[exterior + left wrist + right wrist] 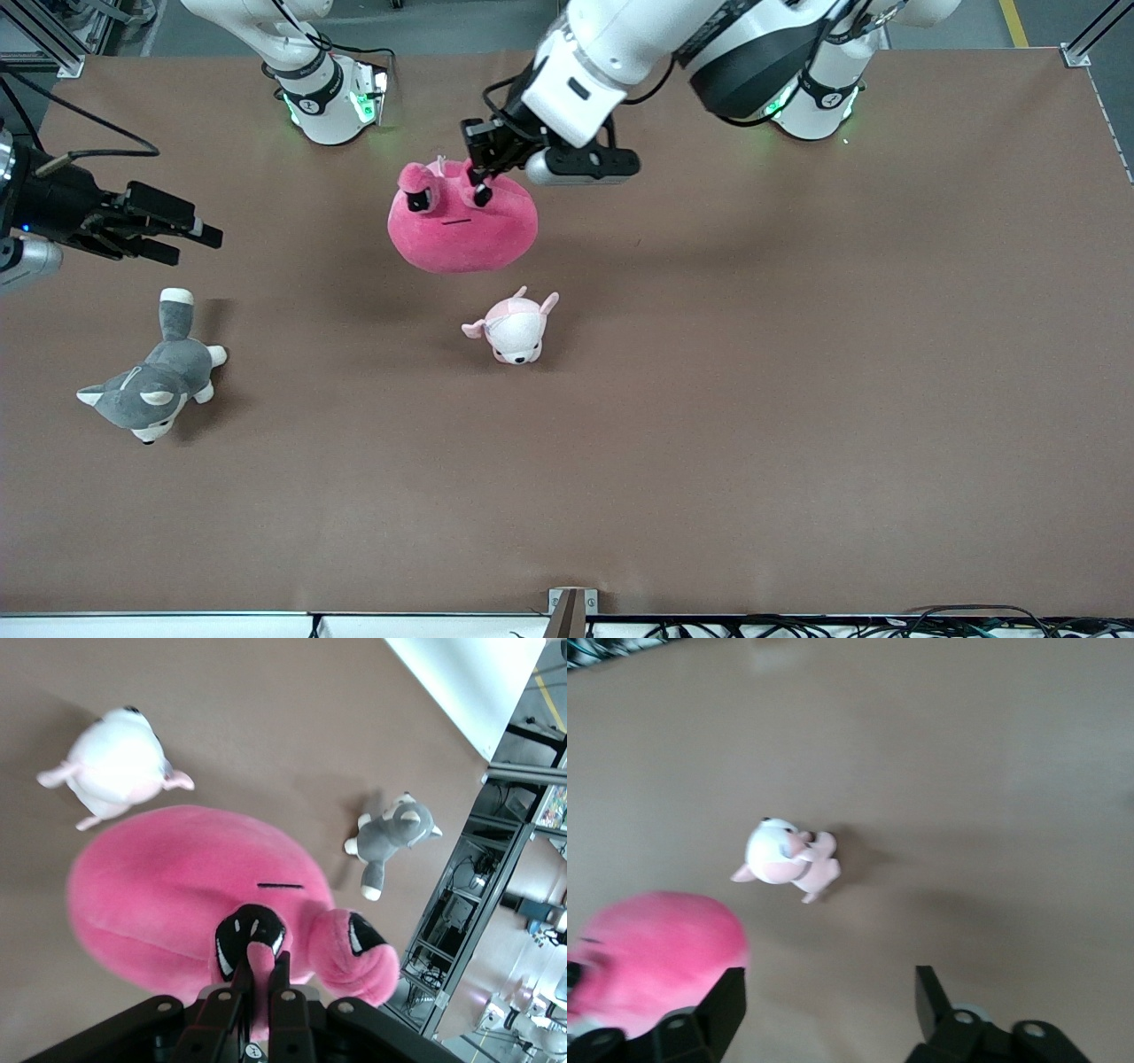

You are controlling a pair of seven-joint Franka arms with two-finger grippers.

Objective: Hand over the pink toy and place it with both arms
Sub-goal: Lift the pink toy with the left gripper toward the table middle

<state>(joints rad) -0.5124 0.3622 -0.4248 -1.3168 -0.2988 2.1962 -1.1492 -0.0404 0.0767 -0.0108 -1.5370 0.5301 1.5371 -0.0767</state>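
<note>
Pink toy (461, 221) is held aloft, pinched by left gripper (483, 182); right gripper (155, 232), spread, is toward the right arm's end.

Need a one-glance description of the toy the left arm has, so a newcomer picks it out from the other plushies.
On the brown table, look under the left gripper, shut on the pink toy and holding it above the table's middle. It is the largest plush: round, hot pink, dark eyes. The small pale pink-and-white animal and the grey husky lie on the table.
</note>
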